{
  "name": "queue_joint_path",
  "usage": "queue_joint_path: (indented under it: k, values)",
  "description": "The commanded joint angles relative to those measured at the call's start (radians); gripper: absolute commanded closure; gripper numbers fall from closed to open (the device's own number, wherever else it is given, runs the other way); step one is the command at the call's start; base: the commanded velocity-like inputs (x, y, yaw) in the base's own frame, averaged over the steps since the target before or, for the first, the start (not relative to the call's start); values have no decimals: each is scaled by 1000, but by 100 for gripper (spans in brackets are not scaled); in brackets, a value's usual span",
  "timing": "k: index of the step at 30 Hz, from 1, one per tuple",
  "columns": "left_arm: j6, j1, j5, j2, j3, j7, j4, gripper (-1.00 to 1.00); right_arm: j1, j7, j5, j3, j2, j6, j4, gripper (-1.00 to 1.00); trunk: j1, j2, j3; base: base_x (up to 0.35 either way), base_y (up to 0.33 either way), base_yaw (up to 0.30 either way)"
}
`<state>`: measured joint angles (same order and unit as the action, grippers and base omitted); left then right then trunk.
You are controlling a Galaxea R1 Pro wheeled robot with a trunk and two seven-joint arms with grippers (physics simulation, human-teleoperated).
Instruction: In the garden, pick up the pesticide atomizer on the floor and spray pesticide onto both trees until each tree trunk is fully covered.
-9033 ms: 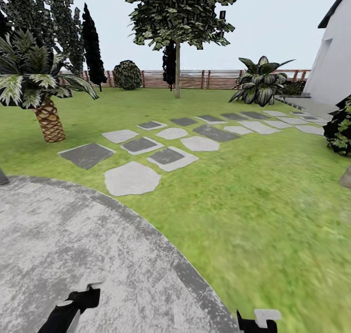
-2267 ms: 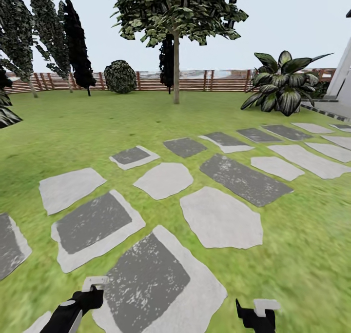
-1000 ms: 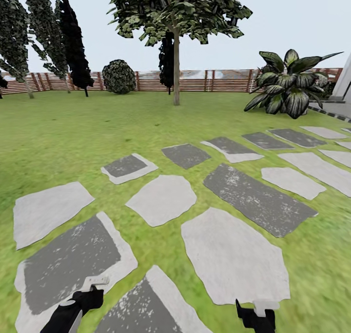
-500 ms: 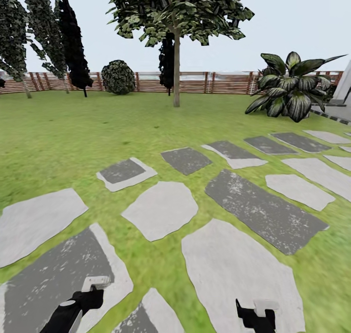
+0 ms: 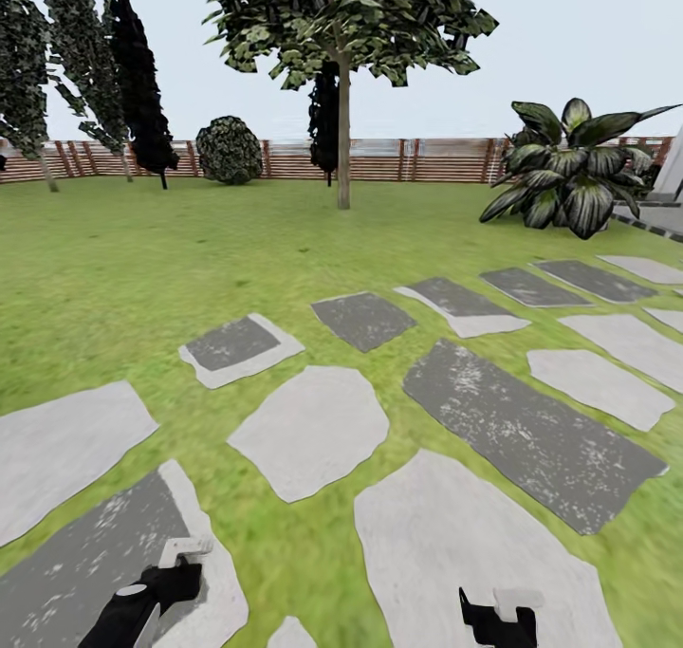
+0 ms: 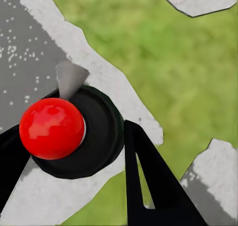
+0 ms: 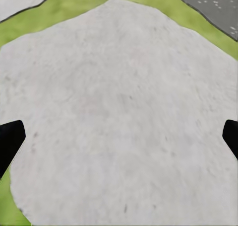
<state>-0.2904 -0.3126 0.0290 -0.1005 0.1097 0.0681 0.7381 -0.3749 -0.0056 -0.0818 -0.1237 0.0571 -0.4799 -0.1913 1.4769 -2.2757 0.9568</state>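
Note:
My left gripper (image 5: 156, 591) is shut on the pesticide atomizer (image 6: 74, 136), a black round body with a red ball on top (image 6: 51, 128); its grey nozzle (image 5: 187, 547) sticks out in the left wrist view. The black fingers (image 6: 148, 181) clasp the body on both sides. My right gripper (image 5: 498, 615) is open and holds nothing; in the right wrist view (image 7: 119, 141) it hangs over a pale stone. One tree (image 5: 343, 136) with a slim grey-tan trunk and a high leafy crown stands far ahead on the lawn, in front of the fence.
Grey and whitish stepping stones (image 5: 313, 430) lie in the grass right ahead and run off to the right. A big-leaved shrub (image 5: 569, 174) stands at the right, dark cypress-like trees (image 5: 138, 79) and a round bush (image 5: 229, 150) at the left by the brown slat fence (image 5: 446, 159).
The whole view has moved forward across the garden: the round paved patch is gone and the stepping stones have slid closer. Both grippers keep their pose.

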Motion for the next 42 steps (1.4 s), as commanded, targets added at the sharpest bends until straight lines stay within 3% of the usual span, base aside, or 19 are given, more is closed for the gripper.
queue_joint_path:
  k: [1, 42]
  values:
    - [-6, 0, 3, 1, 4, 7, 2, 100, -1, -1, -9, -7, 0, -3, 1, -100, 0, 0, 1, 344, 0, 0]
    - [-6, 0, 3, 1, 4, 7, 1, 100, -1, -1, -9, -7, 0, -3, 1, -100, 0, 0, 1, 344, 0, 0]
